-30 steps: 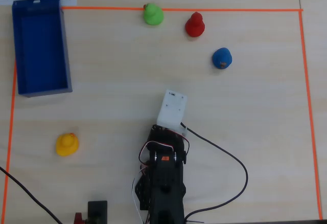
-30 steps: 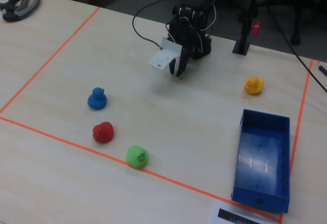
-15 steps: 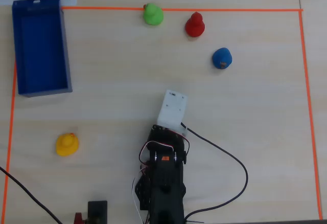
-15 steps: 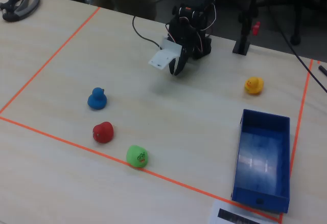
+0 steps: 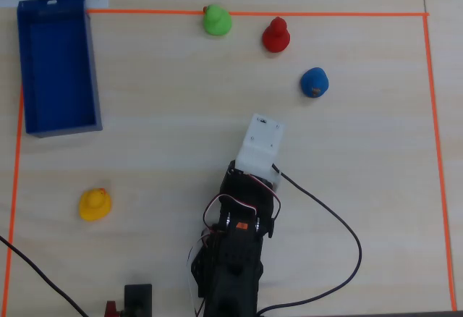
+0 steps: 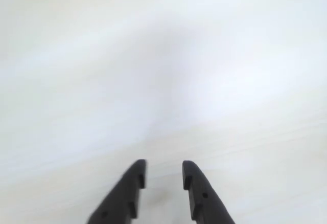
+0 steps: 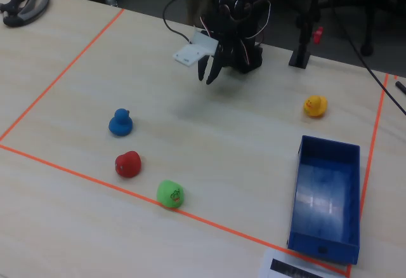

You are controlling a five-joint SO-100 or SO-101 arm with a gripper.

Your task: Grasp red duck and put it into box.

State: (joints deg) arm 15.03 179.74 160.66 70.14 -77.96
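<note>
The red duck [image 5: 275, 35] sits on the table near the far orange tape line, between the green and blue ducks; it also shows in the fixed view [image 7: 127, 164]. The deep-blue box [image 5: 32, 78] lies empty at the overhead view's top left and at the fixed view's lower right [image 7: 298, 195]. My gripper [image 6: 163, 172] is open and empty, its two black fingers a little apart above bare table in the wrist view. In the fixed view it [image 7: 210, 73] hangs in front of the arm's base, well away from the red duck. No duck shows in the wrist view.
A green duck [image 5: 216, 20] sits on the tape line and a blue duck [image 5: 315, 82] sits nearest the gripper. A yellow duck [image 5: 95, 204] sits left of the arm. Orange tape [image 5: 434, 150] frames the table area. A black cable [image 5: 340, 259] loops right of the arm.
</note>
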